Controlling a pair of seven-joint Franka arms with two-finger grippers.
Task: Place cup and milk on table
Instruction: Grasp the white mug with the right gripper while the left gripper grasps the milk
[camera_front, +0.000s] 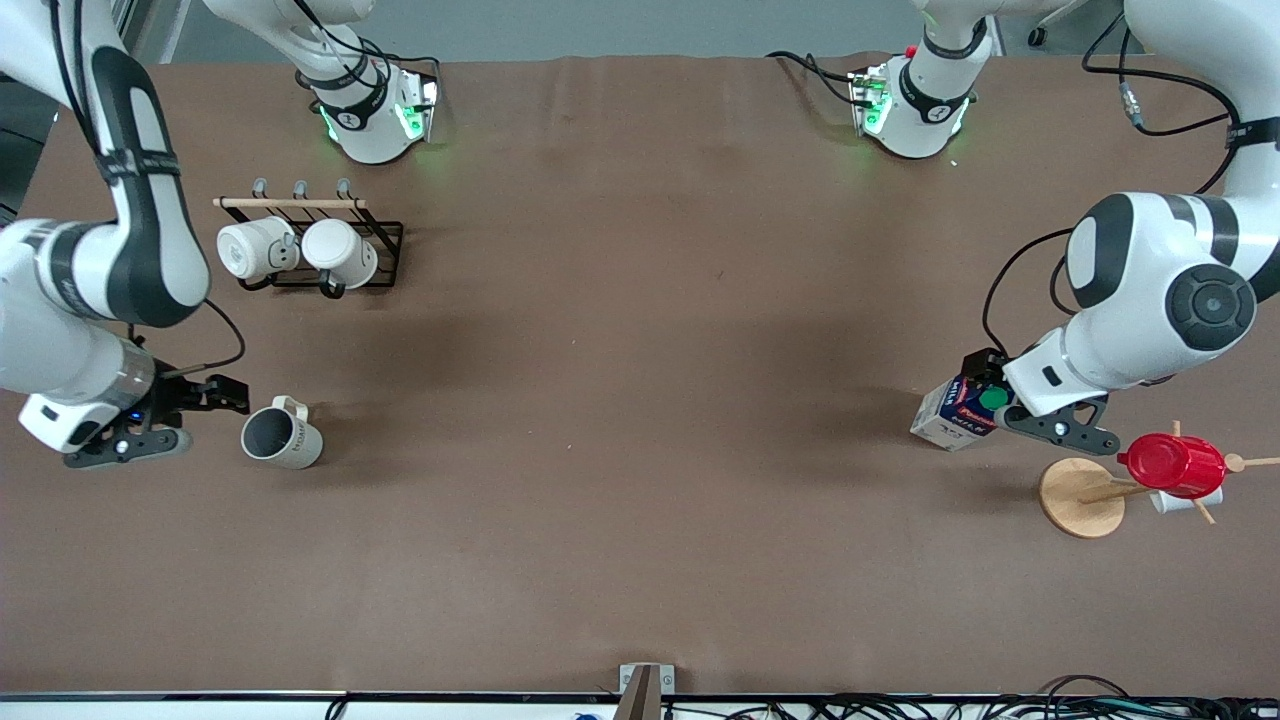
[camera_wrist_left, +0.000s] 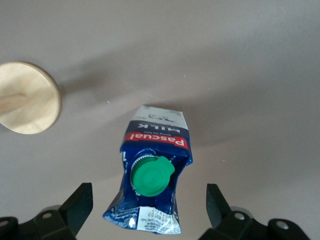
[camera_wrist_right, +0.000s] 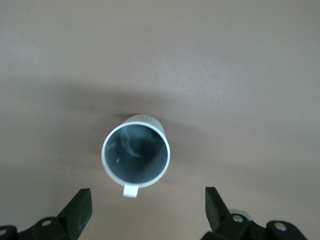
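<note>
At the right arm's end of the table (camera_front: 640, 400) a black wire rack with a wooden bar (camera_front: 310, 240) carries two bright white mugs (camera_front: 295, 252) lying on their sides. At the left arm's end stands a small mug tree on a round wooden disc (camera_front: 1080, 497), with a glossy red cup (camera_front: 1172, 464) hung on one peg; the same disc (camera_wrist_left: 30, 97) shows in the left wrist view, close to the carton. Black cables trail along the table edge nearest the front camera. Nothing lies between the rack and the cup, or between the carton and the disc.

The right gripper (camera_front: 215, 395) hangs high just beside the cup (camera_front: 281, 436), toward the right arm's end of the table. Its black fingers (camera_wrist_right: 77, 210) are spread wide in its wrist view, with the cup (camera_wrist_right: 136, 151) below them and untouched. The left gripper (camera_front: 995, 400) sits over the milk (camera_front: 957, 412); its fingers (camera_wrist_left: 80, 205) are likewise wide apart, either side of the carton (camera_wrist_left: 152, 172) with a clear gap on both sides, gripping nothing.

The cup is a cream ceramic cylinder with a smooth grey inside and one loop handle, standing upright on the brown cover, nearer the front camera than the rack. The milk is a small gable-top carton, blue at the top with a ribbed round green cap, a red label band and white lower sides; its top looks crumpled. It stands on the table beside the wooden disc. The tabletop cover is matte brown and faintly creased.
</note>
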